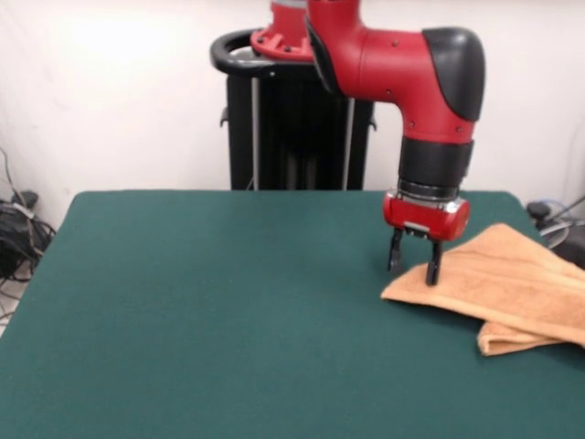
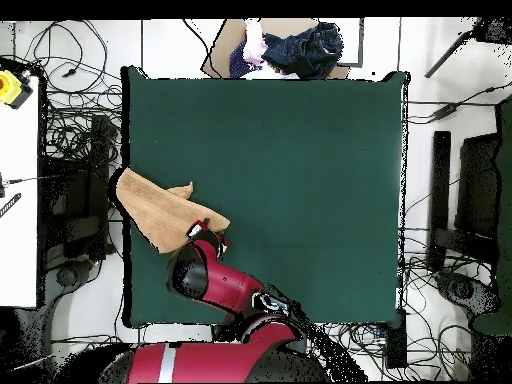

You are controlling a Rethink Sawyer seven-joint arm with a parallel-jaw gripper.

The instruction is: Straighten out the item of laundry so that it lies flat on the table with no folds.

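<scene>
The towel (image 1: 512, 283) is lying folded at one side of the table (image 1: 219, 311), and part of it is hanging past the table's edge. From above, it is making a long, bent shape that is running slantwise, from the table's side edge in toward my arm. One corner is pointing in at the middle of the table, and that is the corner I am reaching for.

My gripper (image 1: 414, 262) is coming straight down onto that corner. My two fingers are apart, with one finger (image 1: 433, 267) touching the cloth and the other just off its edge, over the green. I am not pinching anything yet.

I am thinking the step now is to grab this corner. To do it well, I should be going low enough that only the top layer is getting between my fingers, not the whole stack. Then I should be squeezing tight, lifting a little, and pulling toward the big open middle of the table so the fold is opening up. Pulling too fast could be dragging the whole towel along still folded.

A smaller folded flap (image 1: 512, 337) is sticking out at the towel's near side.
</scene>
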